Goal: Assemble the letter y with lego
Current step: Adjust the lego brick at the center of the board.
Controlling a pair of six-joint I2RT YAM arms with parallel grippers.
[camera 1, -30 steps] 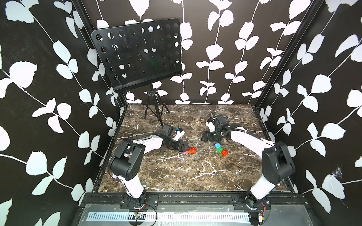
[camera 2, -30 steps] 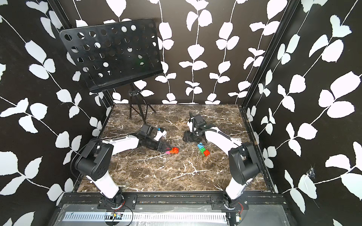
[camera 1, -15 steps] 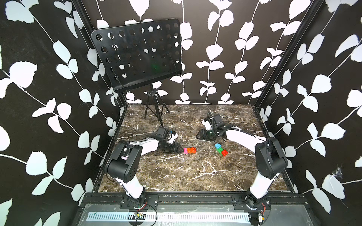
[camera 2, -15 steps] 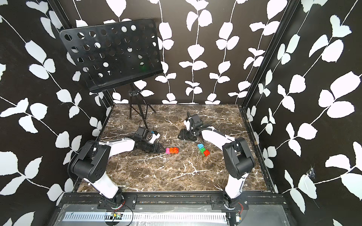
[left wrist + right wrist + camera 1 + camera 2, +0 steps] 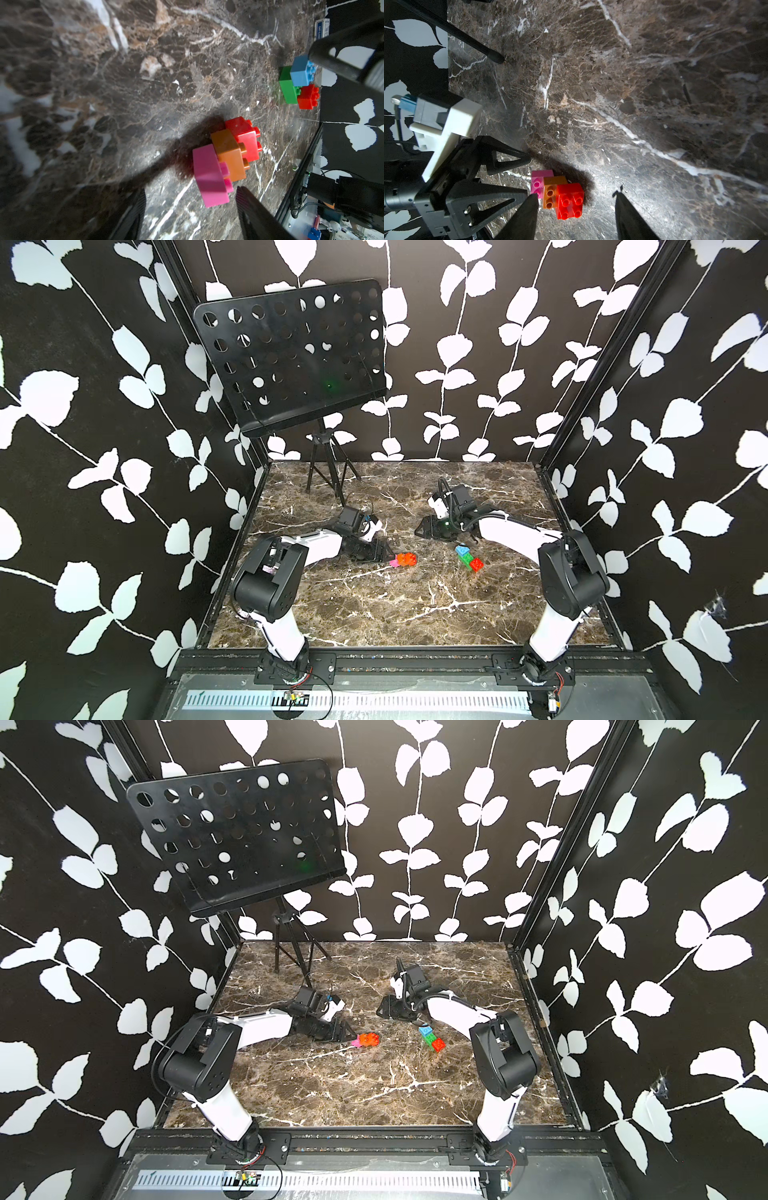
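Observation:
Two lego clusters lie apart on the marble. A pink, orange and red stem lies mid-table, seen in both top views. A blue, green and red cluster lies to its right. My left gripper is open and low. The pink brick's end sits between its fingertips with a gap on each side. My right gripper is open and empty, behind and between the clusters. The joined letter y is not in view.
A black perforated music stand stands on a tripod at the back left of the table. Black leaf-patterned walls close in three sides. A black rail runs along the front edge.
My left arm has drawn back slightly to the left and its gripper now lies flat by the pink end. My right gripper has shifted left toward the middle. Neither cluster has moved.

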